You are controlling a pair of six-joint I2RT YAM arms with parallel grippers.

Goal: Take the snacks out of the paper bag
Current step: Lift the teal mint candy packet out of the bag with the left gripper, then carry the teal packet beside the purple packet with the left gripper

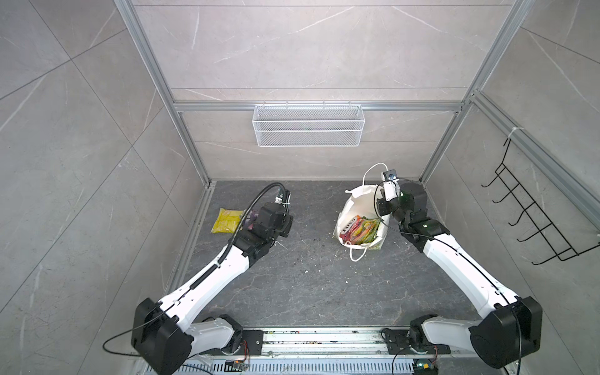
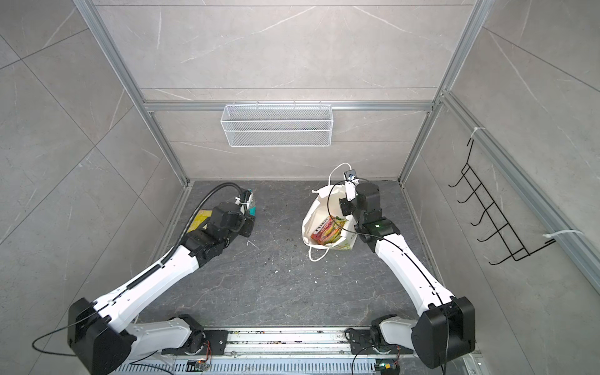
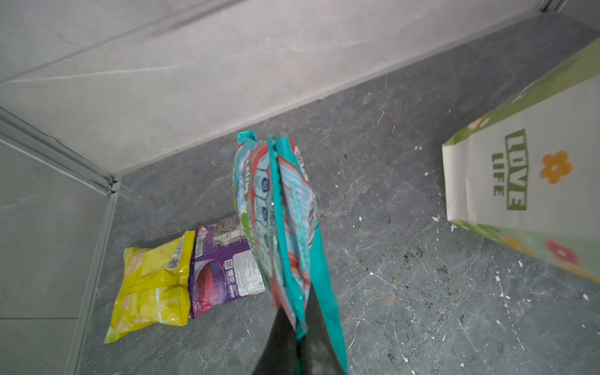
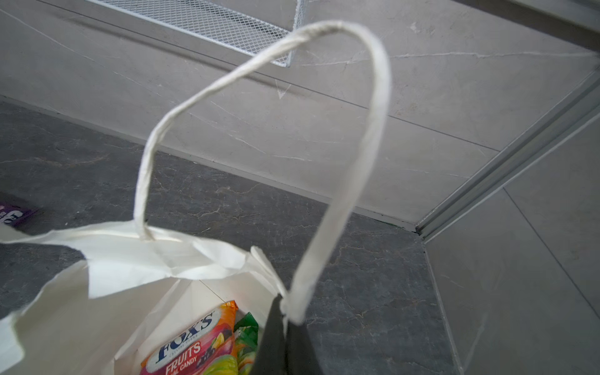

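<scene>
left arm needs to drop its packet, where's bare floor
Free: the floor between the purple packet and the paper bag, down to the near rail. Crowded: the left corner, where the yellow packet lies beside the purple, and around the bag.

My left arm (image 1: 224, 263) reaches over a yellow packet (image 1: 224, 220) lying flat on the dark desk (image 1: 308, 285). My right arm (image 1: 454, 256) bends down to the far rim of the open paper bag (image 1: 345, 211). An orange-red packet (image 1: 350, 229) and green-yellow ones (image 1: 370, 232) show inside it.
</scene>
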